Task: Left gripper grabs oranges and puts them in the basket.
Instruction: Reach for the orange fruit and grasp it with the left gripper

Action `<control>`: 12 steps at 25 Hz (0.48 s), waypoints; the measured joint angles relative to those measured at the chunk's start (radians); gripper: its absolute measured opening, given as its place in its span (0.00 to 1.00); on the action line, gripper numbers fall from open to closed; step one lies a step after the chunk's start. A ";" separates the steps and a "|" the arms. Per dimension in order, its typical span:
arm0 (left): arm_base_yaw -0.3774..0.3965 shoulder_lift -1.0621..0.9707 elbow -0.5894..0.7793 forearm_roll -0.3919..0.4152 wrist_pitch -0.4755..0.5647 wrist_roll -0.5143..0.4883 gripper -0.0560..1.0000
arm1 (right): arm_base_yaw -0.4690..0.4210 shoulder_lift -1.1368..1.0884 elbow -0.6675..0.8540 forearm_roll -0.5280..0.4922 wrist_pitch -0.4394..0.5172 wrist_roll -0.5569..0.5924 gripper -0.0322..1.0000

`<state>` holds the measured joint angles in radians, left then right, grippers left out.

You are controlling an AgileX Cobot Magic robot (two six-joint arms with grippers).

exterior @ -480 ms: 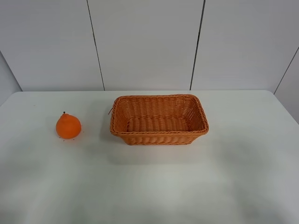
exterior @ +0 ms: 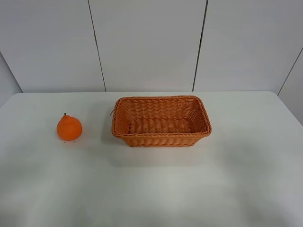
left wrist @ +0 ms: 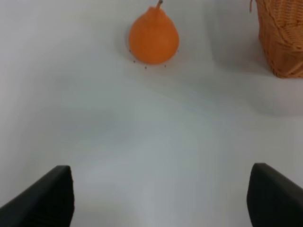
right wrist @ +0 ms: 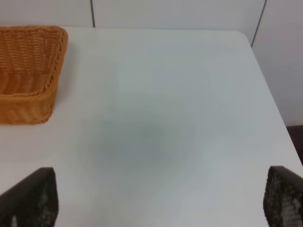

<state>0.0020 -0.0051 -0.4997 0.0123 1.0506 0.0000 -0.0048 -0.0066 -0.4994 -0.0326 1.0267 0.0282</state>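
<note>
The orange (exterior: 69, 127) sits on the white table left of the wicker basket (exterior: 161, 137), which holds nothing. Neither gripper shows in the exterior high view. In the left wrist view the orange (left wrist: 154, 38) lies well ahead of my left gripper (left wrist: 161, 198), whose dark fingers (left wrist: 45, 198) stand wide apart with nothing between them; a corner of the basket (left wrist: 283, 35) shows to one side. In the right wrist view my right gripper (right wrist: 156, 198) is open and empty over bare table, with the basket's end (right wrist: 28, 71) ahead and to the side.
The white table (exterior: 189, 189) ends at a grey panelled wall (exterior: 151, 42) at the back. Its right edge and corner show in the right wrist view (right wrist: 267, 85).
</note>
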 joint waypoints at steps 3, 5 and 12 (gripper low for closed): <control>0.000 0.069 -0.047 -0.002 0.000 0.000 0.86 | 0.000 0.000 0.000 0.000 0.000 0.000 0.70; 0.000 0.173 -0.095 -0.012 0.000 0.005 0.86 | 0.000 0.000 0.000 0.000 0.000 0.000 0.70; 0.000 0.658 -0.356 -0.020 -0.001 0.032 0.86 | 0.000 0.000 0.000 0.000 0.000 0.000 0.70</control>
<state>0.0020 0.6531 -0.8556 -0.0080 1.0496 0.0322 -0.0048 -0.0066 -0.4994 -0.0326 1.0267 0.0282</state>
